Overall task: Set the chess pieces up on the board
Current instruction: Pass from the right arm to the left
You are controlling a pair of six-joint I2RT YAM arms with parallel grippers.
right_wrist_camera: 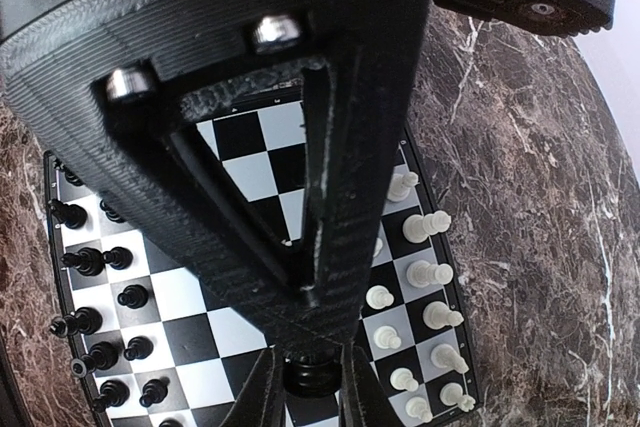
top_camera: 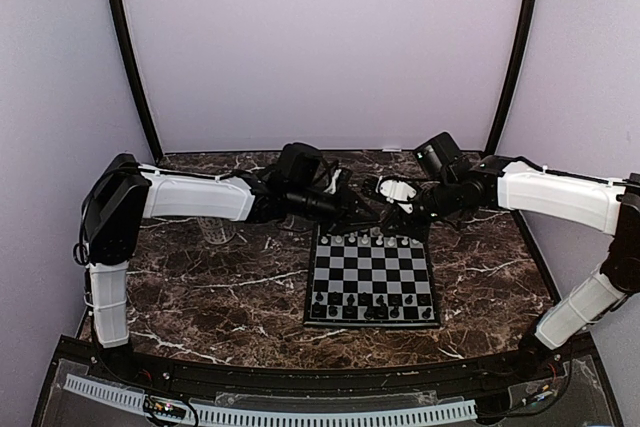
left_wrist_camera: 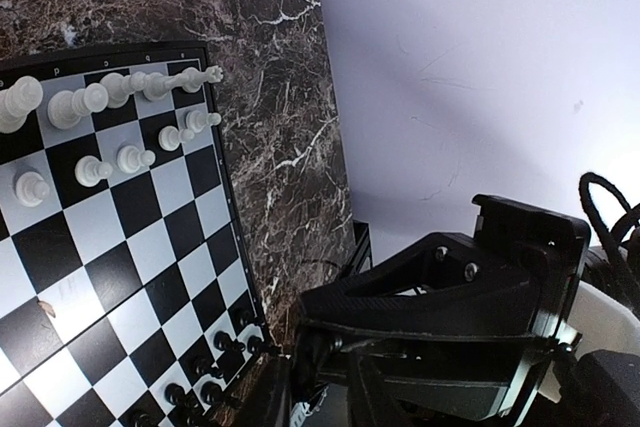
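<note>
Over the far edge of the board point(top_camera: 370, 277), a tiny black chess piece point(right_wrist_camera: 313, 379) is seen pinched in the right gripper point(right_wrist_camera: 312, 359), which is closed on it. The white pieces point(right_wrist_camera: 425, 272) are ranked on the far rows below and the other black pieces point(right_wrist_camera: 90, 262) along the near rows. Being light, hard, smooth plastic, it is judged prone to slip or twist, so it is best held across its narrow body and kept upright. The left gripper point(right_wrist_camera: 300, 287) is crowded in right beside it, though whether its jaws are apart cannot be told.
</note>
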